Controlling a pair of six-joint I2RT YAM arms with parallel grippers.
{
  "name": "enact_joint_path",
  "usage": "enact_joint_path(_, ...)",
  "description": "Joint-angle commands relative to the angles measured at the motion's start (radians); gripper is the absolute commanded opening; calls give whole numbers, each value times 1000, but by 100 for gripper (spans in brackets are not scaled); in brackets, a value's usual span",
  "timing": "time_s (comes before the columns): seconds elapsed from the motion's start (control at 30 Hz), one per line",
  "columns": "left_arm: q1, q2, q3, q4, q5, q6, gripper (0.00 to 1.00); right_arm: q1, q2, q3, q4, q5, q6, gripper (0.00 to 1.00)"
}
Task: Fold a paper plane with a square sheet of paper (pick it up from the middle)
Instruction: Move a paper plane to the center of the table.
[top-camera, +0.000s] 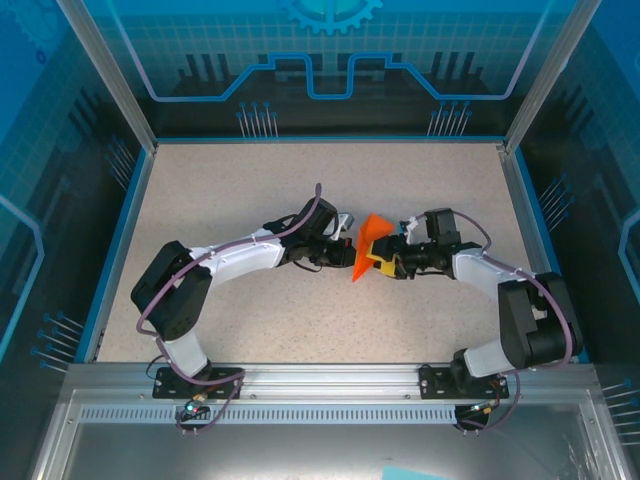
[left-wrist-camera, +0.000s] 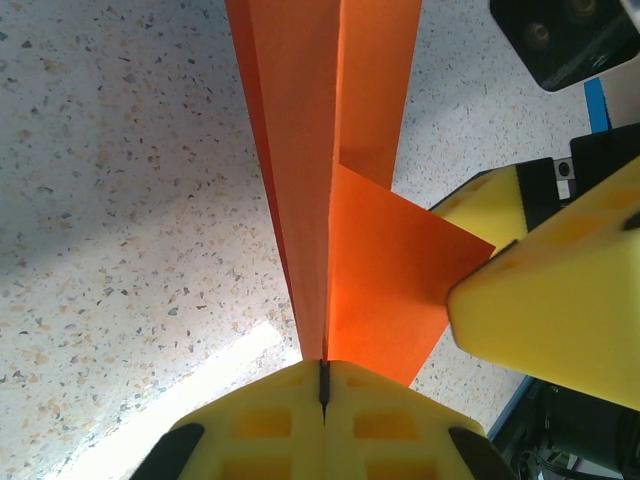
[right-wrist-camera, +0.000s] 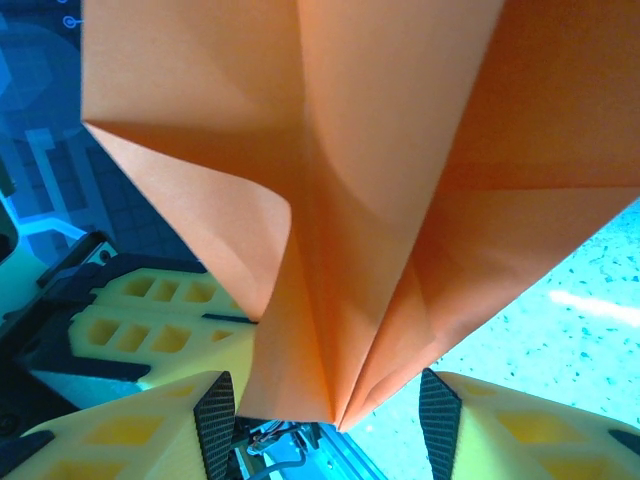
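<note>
On the speckled table (top-camera: 250, 180), one orange paper plane (top-camera: 368, 240) is held up off the surface, roughly at mid-table, with two arms meeting at it. Left of the plane, the left arm (top-camera: 230, 262) reaches in, one of the two. Its left gripper (left-wrist-camera: 322, 378) is at the plane's left side with the yellow fingers (left-wrist-camera: 270, 420) pressed together, pinching the plane's long central fold, which runs straight away from the seam between them in the left wrist view. One triangular flap sticks out from that fold toward the right. Just right of the plane, the right gripper (right-wrist-camera: 330, 415) straddles the splayed folds with its jaws about half apart. Its two black pads (right-wrist-camera: 215, 420) sit either side of the paper, and a sliver of table shows between the paper and the right-hand pad. Farther right of the plane, the right arm (top-camera: 490, 272) bends back toward the near edge.
</note>
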Motion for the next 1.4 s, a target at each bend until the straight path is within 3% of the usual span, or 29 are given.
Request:
enact_joint_path(0.0,6,-24,-12,-2,27,18,2,-9,11,21,15,-12,15,55)
enact_joint_path(0.87,5,-11,-19,42,47,-7,2,51,113,66,104,-1,60,49)
enact_joint_path(1.37,7,-11,-32,35,25,-13,6,49,89,69,78,15,45,23)
